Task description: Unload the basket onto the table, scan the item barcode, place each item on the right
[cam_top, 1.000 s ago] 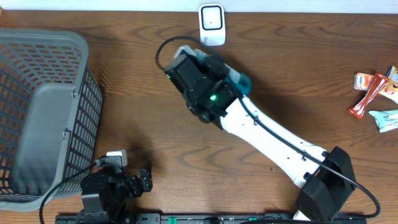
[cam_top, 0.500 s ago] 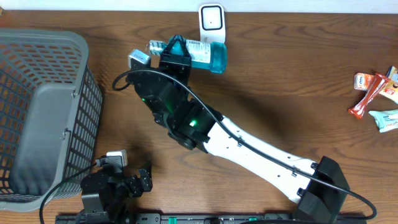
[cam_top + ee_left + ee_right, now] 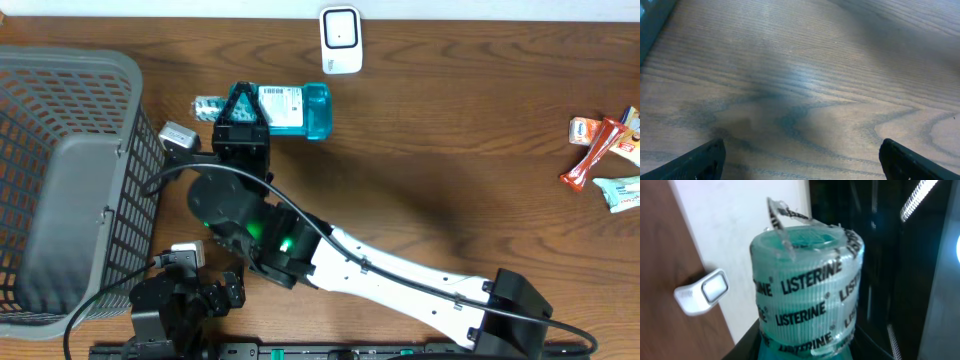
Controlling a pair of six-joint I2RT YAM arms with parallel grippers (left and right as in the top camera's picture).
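Soft light, glare on blurred table [image 3: 805, 80]

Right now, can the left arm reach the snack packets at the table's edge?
Probably not. The left end effector sits open by the basket, far across from the snack packets, and the right arm stretches between them.

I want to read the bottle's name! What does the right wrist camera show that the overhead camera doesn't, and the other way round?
Only the right wrist view shows the cap up close, with LISTERINE printed on its plastic wrap. Only the overhead view shows the grey basket, the snack packets and the whole teal bottle lying sideways in the right gripper. Both show the bottle, the white scanner and the wooden table.
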